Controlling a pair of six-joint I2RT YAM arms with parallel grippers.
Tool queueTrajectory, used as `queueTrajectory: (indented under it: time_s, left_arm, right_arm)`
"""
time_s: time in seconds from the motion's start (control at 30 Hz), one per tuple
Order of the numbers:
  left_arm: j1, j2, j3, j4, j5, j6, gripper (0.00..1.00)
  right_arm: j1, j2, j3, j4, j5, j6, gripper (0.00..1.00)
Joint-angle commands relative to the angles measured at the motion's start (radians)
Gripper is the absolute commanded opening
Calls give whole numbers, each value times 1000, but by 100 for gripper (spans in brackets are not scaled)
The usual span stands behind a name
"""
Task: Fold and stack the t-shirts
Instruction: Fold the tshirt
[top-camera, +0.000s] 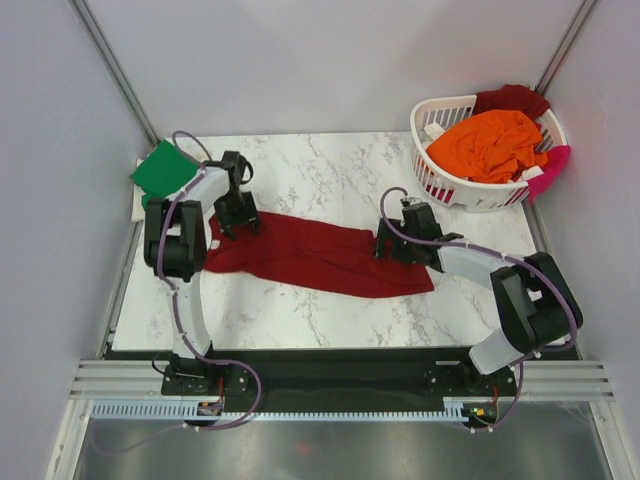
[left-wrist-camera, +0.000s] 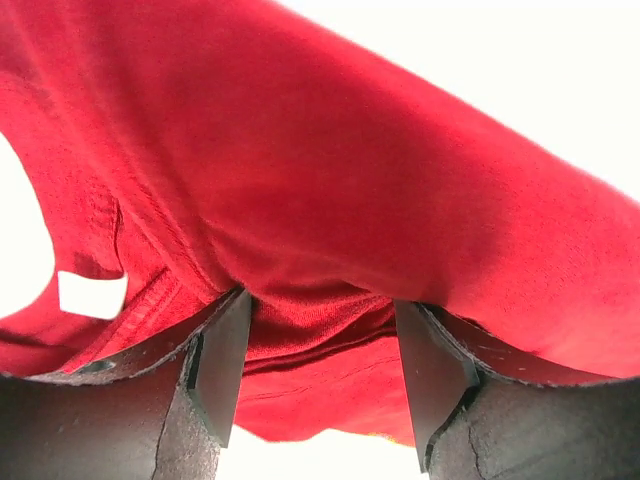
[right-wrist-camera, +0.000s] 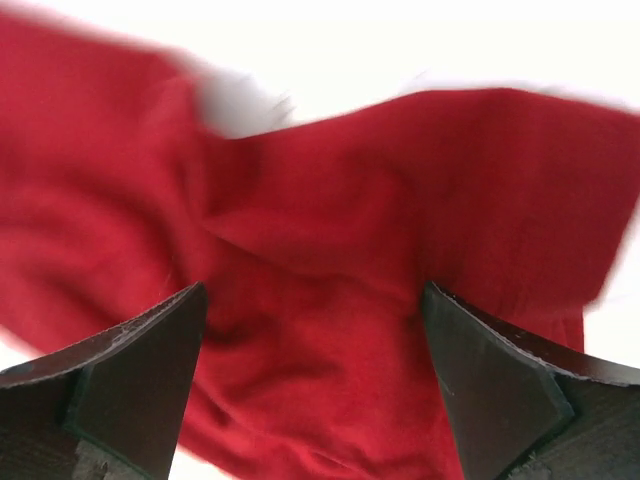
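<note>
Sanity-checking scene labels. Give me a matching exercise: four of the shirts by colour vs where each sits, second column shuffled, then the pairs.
Shirts:
1. large dark red t-shirt
2. green t-shirt
3. orange t-shirt
4. pink t-shirt

Places:
A. draped over the right rim of the laundry basket
B. stretched across the middle of the table
C. at the table's far-left corner
D. piled on top inside the basket

Pairs: 1-B; 2-C; 3-D; 4-A

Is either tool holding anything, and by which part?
Nothing. The left tool is open around a fold at the collar end of the dark red t-shirt; the right tool is open over its other end.
</note>
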Motion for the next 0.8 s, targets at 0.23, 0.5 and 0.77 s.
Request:
queueTrajectory:
  time_s: [0.23, 0.5, 0.77]
  left_arm:
    - [-98, 623, 1070, -128, 222, -14, 70]
    - [-162, 481, 1009, 359, 524, -10, 89]
    - [-205, 187, 912, 414, 461, 130, 100]
  right_arm:
    - [669, -80, -171, 55, -157, 482, 98]
    - [793, -162, 106, -307, 75, 346, 98]
    - [735, -194, 338, -448, 258, 126, 98]
